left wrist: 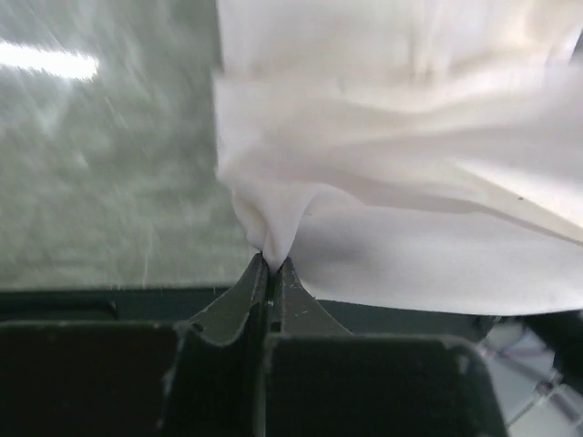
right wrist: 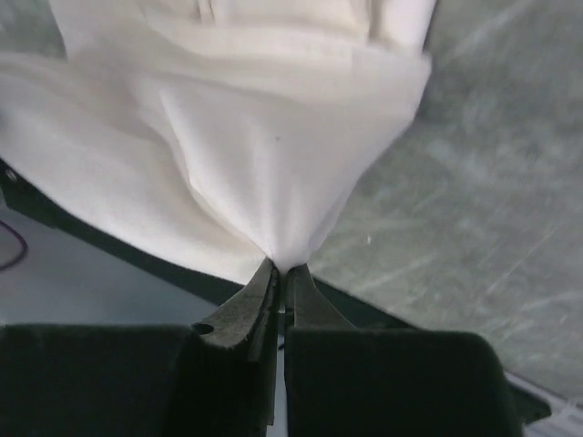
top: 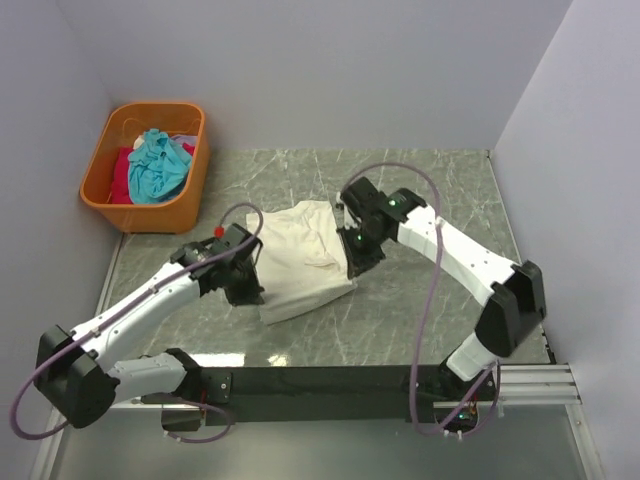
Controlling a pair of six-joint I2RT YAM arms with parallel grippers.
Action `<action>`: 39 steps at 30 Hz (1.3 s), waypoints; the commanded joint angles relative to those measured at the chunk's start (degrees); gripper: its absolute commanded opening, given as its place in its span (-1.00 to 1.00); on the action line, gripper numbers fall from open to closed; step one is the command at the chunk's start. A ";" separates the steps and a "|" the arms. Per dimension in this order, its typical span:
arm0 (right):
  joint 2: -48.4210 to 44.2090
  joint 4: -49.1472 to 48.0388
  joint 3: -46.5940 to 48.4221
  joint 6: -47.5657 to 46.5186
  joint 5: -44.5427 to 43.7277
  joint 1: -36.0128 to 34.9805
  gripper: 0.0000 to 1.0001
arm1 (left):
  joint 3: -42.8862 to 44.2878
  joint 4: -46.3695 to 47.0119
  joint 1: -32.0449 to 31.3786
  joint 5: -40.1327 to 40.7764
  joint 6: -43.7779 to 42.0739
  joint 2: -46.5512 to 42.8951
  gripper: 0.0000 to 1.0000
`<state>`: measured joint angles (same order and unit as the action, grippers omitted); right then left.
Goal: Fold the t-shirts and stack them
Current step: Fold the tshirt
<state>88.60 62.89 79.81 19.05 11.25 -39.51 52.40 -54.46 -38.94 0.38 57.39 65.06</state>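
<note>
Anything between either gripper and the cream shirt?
Nothing visible. The left gripper and right gripper are each shut on a pinch of the cream t-shirt, one at each side edge. The orange basket stands apart, back left.

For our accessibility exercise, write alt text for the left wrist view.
The left gripper, shut, pinches a fold of the cream t-shirt, which drapes across the upper right of the picture. The grey marbled table shows at left.

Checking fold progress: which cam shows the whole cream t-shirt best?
Top external: the cream t-shirt is fully in frame, its near part held up off the table. Left wrist shows only a fabric pinch in the left gripper; right wrist the same for the right gripper.
</note>
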 commanded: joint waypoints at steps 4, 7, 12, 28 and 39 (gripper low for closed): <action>10.97 -0.93 14.13 -5.07 1.23 4.35 -1.00 | 5.60 7.24 11.23 4.01 -10.53 6.21 -0.99; 17.12 -0.49 21.86 -6.12 1.85 5.93 -1.00 | 7.71 10.24 14.58 4.01 -12.64 9.38 -0.99; 26.18 1.44 34.61 -6.74 2.99 8.47 -1.00 | 13.33 13.06 18.10 5.94 -15.81 16.93 -0.99; 36.55 -11.38 38.85 -6.39 6.07 12.87 -1.00 | 19.76 22.46 22.42 8.58 -17.05 31.79 -0.99; 32.96 -30.26 27.25 -6.13 4.84 13.23 -1.00 | 15.10 30.45 23.12 11.75 -15.46 30.13 -0.99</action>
<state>125.71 41.93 109.36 13.19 17.06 -27.05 67.66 -28.82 -16.29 8.97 41.63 97.73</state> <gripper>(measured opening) 0.026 0.038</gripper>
